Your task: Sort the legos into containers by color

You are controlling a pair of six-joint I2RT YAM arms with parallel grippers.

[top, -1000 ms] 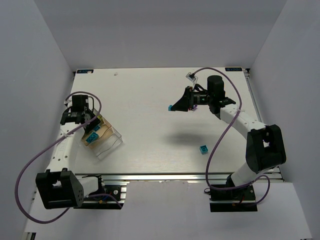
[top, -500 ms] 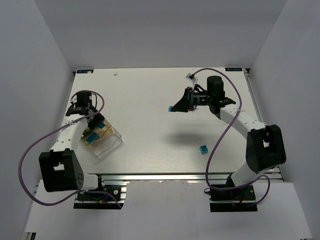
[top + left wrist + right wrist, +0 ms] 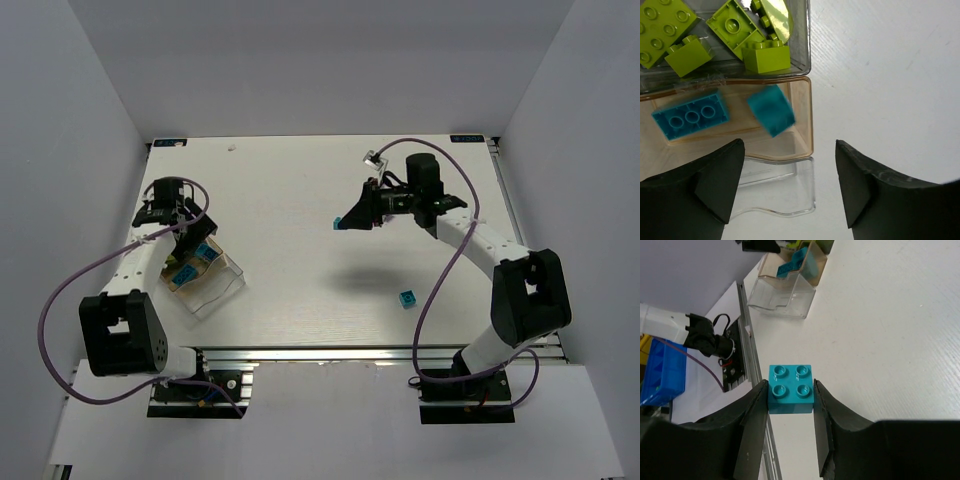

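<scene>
Looking in from the left, I find the left gripper (image 3: 193, 243) hanging over the container (image 3: 222, 288), which sits close to the left edge of the table (image 3: 290, 190) and not far from the near rail (image 3: 330, 352). Its jaws stand apart and grip nothing. In the left wrist view, the clear compartment holds 5 lime green legos (image 3: 735, 25) crowded against each other. The tan compartment next to it holds 2 cyan pieces. The long cyan brick (image 3: 690, 115) lies flat and shows the 3 tubes of its hollow underside. The blurred cyan brick (image 3: 771, 111) is tilted, and I cannot tell whether it rests on the floor.

A wide stretch of table separates the container from the right gripper (image 3: 345, 218), giving me room between the 2 arms. That gripper hangs above the middle of the table, towards the far side, with its shadow on the surface below. It is clamped on the cyan 2x2 brick (image 3: 790, 389), whose studs face the wrist camera. The loose cyan brick (image 3: 406, 299) lies on the table further right and nearer, well apart from both grippers.
</scene>
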